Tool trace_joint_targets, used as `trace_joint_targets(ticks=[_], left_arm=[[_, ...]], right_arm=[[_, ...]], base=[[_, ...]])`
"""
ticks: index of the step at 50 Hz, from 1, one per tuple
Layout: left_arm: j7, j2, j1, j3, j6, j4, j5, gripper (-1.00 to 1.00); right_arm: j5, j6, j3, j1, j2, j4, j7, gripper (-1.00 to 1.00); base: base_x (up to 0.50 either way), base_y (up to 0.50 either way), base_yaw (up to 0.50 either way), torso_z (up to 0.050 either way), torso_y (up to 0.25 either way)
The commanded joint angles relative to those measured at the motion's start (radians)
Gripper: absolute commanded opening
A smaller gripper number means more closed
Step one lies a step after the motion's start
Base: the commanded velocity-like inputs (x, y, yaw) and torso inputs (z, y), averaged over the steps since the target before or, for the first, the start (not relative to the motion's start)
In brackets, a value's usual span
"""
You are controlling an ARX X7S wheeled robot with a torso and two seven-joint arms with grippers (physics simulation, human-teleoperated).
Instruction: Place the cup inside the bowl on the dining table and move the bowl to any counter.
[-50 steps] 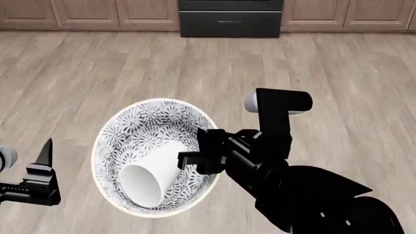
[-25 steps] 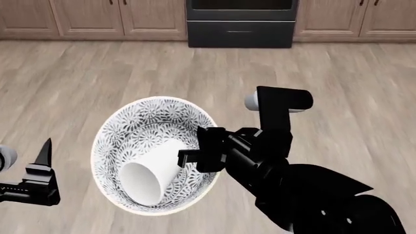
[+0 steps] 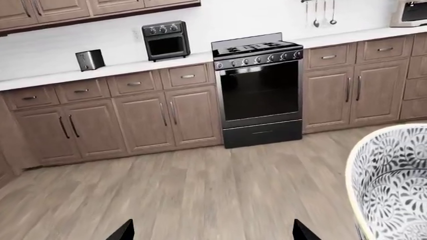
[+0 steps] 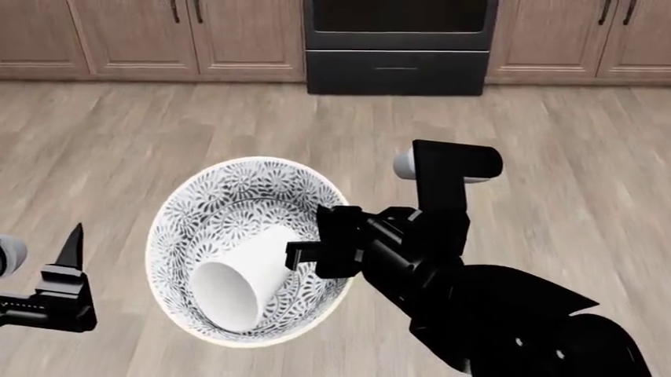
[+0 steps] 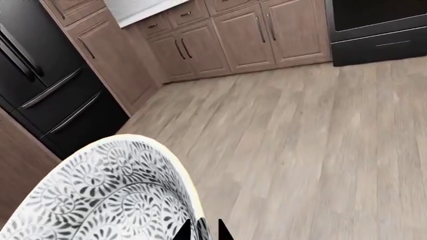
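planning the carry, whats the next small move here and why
Probably keep rolling toward the counter by the stove, holding the bowl steady. The cup already lies on its side in the bowl, the right gripper pinches the rim, and only bare floor sits below, so it cannot be set down yet.

Even, bright, shadowless render (floor planks smeared by blur).
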Motion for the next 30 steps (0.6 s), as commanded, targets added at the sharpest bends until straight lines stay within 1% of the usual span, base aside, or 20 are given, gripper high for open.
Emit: trace_joint_targets(ticks=[1, 7, 14, 30], left_arm=[[0.004, -0.019, 0.013, -0.005, 0.012, 0.012, -0.003, 1.00], [0.003, -0.008, 0.007, -0.004, 0.005, 0.004, -0.001, 1.00], [0.002, -0.015, 0.012, -0.007, 0.010, 0.009, -0.002, 1.00], [0.001, 0.000, 0.004, -0.007, -0.002, -0.002, 0.001, 1.00]], right_arm=[[0.007, -0.003, 0.003, 0.007, -0.002, -0.003, 0.013, -1.00], [0.006, -0.004, 0.000, 0.007, -0.003, -0.001, 0.012, -1.00], [0.001, -0.011, -0.003, 0.005, -0.003, 0.006, 0.009, -1.00], [-0.002, -0.010, -0.009, 0.013, -0.002, 0.015, 0.010, -1.00]], base=[[0.50, 0.00, 0.00, 0.000, 0.000], [0.50, 0.00, 0.00, 0.000, 0.002], [0.50, 0.02, 0.00, 0.000, 0.001], [0.50, 0.16, 0.00, 0.000, 0.001]])
